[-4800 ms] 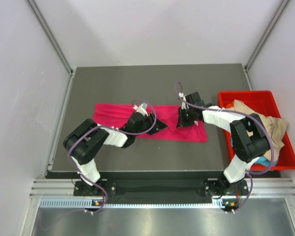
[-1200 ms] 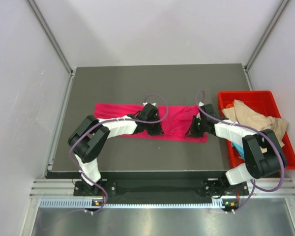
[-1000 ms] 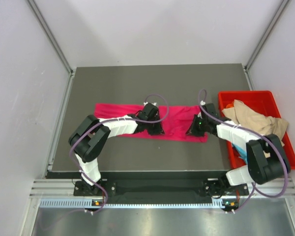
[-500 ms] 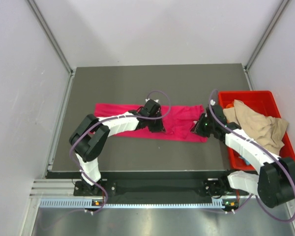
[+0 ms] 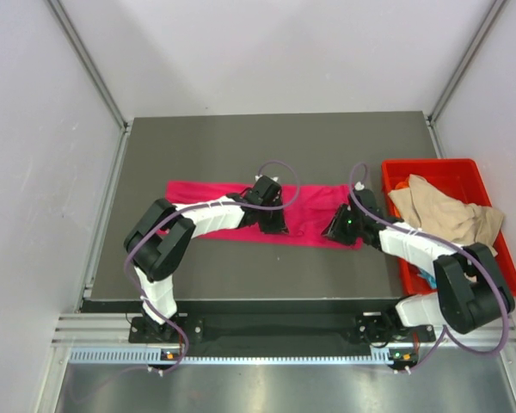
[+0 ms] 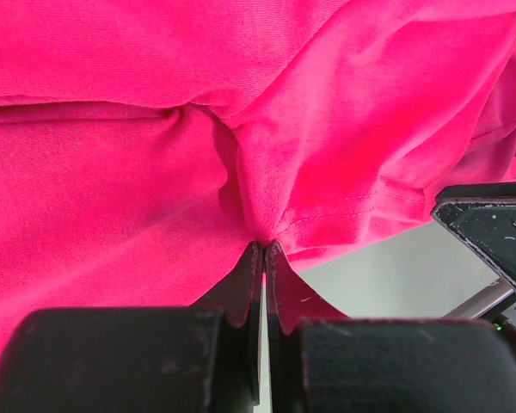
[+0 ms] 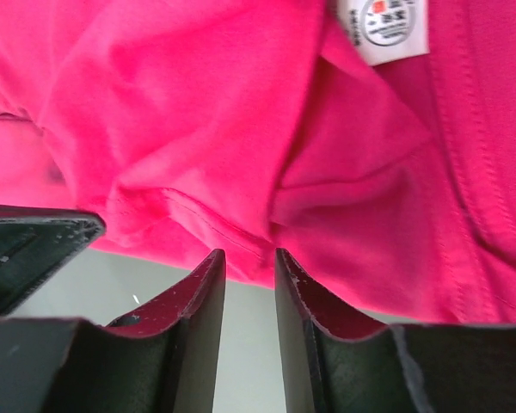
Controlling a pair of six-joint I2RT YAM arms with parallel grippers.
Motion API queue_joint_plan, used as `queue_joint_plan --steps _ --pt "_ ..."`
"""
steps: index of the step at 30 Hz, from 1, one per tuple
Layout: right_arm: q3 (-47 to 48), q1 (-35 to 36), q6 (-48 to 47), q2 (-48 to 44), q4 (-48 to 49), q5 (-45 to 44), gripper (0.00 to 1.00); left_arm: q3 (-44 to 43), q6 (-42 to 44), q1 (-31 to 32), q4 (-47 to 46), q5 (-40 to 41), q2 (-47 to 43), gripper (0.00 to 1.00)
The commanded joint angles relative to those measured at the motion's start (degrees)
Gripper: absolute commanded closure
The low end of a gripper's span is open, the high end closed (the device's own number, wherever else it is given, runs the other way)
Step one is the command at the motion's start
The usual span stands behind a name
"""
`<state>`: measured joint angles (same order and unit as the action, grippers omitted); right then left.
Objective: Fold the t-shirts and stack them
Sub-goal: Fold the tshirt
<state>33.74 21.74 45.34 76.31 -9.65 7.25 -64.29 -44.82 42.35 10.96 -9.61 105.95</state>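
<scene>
Left pincer (image 6: 262,247) together, nipping a fold of the pink shirt (image 5: 312,212) | right pincer (image 7: 249,255) apart, hem just past its tips, nothing held | shirt lies as a long band across mid-frame in the top view | judged light, limp, prone to bunching; best taken at hem or corners

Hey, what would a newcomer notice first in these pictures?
A magenta t-shirt lies stretched across the middle of the dark table. The left fingers pinch its cloth, the right fingers stand slightly apart at its hem. A red bin at the right edge holds a tan shirt.
</scene>
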Motion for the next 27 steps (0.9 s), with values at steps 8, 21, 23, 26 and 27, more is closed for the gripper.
queue_joint_plan --steps 8,21,23,26,27 --pt "0.28 2.43 4.05 4.02 3.32 -3.81 0.71 -1.10 1.14 -0.16 -0.15 -0.59 0.13 1.00" --pt "2.91 4.89 4.75 -0.89 -3.33 -8.37 1.00 -3.20 1.40 -0.16 0.90 0.11 -0.04 1.00" --pt "3.44 5.59 6.67 -3.71 -5.20 -9.00 1.00 -3.99 2.01 -0.25 2.21 0.73 -0.22 1.00" --pt "3.01 6.91 10.71 -6.87 -7.66 -10.23 1.00 -4.88 2.54 -0.25 3.45 1.43 -0.22 1.00" --pt "2.74 7.52 11.78 -7.92 -7.84 -10.76 1.00 -4.96 2.54 -0.25 3.45 1.43 -0.13 1.00"
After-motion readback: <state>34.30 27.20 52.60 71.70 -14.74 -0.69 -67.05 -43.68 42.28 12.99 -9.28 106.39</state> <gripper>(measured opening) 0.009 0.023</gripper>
